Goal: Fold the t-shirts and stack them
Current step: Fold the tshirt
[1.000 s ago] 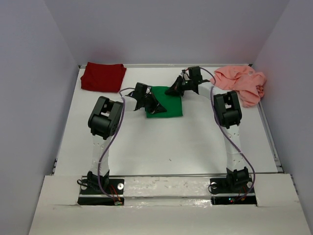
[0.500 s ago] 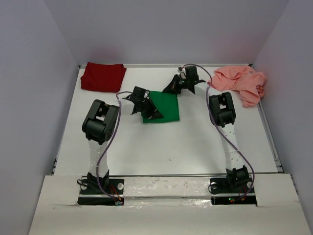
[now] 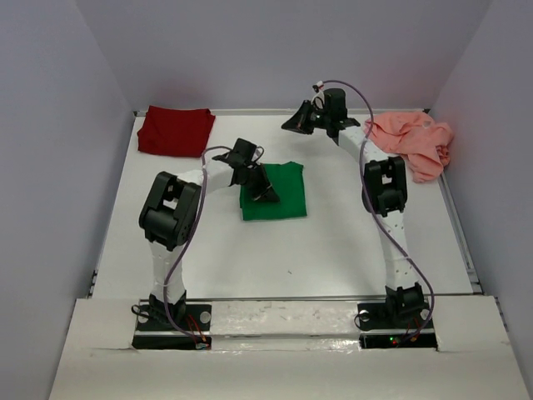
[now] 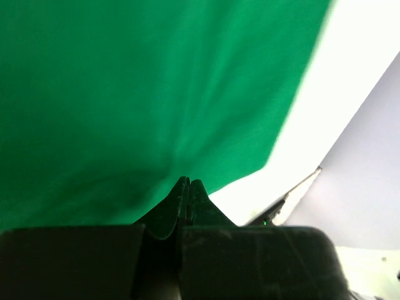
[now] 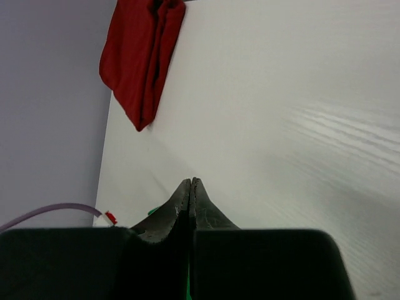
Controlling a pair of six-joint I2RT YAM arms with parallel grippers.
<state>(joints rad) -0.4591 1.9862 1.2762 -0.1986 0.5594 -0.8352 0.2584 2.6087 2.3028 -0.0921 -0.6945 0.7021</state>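
green t-shirt (image 3: 287, 196) lies folded mid-frame, the left gripper (image 4: 189, 185) over it with jaws closed; right gripper (image 3: 289, 125), jaws closed too, hangs at upper centre.

White table (image 3: 333, 242) w/ metal edge rails, plain lavender-grey walls (image 3: 283, 50) on three sides.

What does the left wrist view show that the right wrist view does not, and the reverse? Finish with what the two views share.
Only the left wrist view: the green t-shirt filling most of the frame, its cloth creased toward the jaws. Only the right wrist view: the dark red t-shirt lying beside the grey wall, and a purple cable; of green, just a tiny sliver beside the jaws. Both: the white table, the grey wall, and each camera's own jaws, shut.
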